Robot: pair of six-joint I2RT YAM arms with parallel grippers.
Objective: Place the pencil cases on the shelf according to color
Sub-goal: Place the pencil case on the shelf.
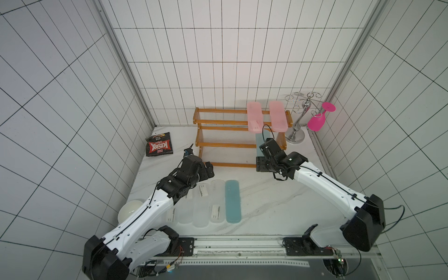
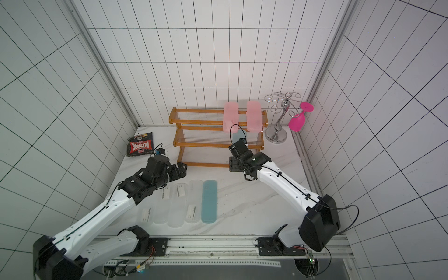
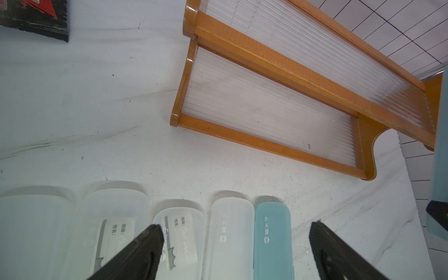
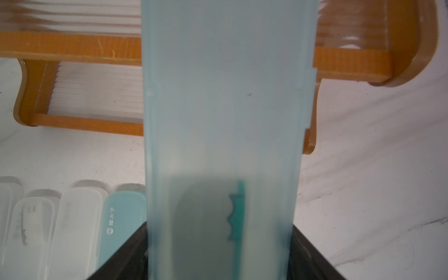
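**Blue case (image 4: 223, 97) at the shelf (image 1: 225, 145) middle tier**
Nearest you, the left fingers (image 3: 135, 252) stand spread over four clear cases (image 1: 200, 213) and a second blue case (image 1: 233, 201) lying on the bench (image 1: 266, 194). Farther on, the right fingers (image 4: 126, 254) pinch the held case's end, below the pink cases (image 1: 254, 120). If you release early, its overhanging length may tip off the rail or knock them.

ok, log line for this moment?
right gripper: shut on blue case at shelf | left gripper: open above clear cases | top tier: two pink cases | table: other blue case
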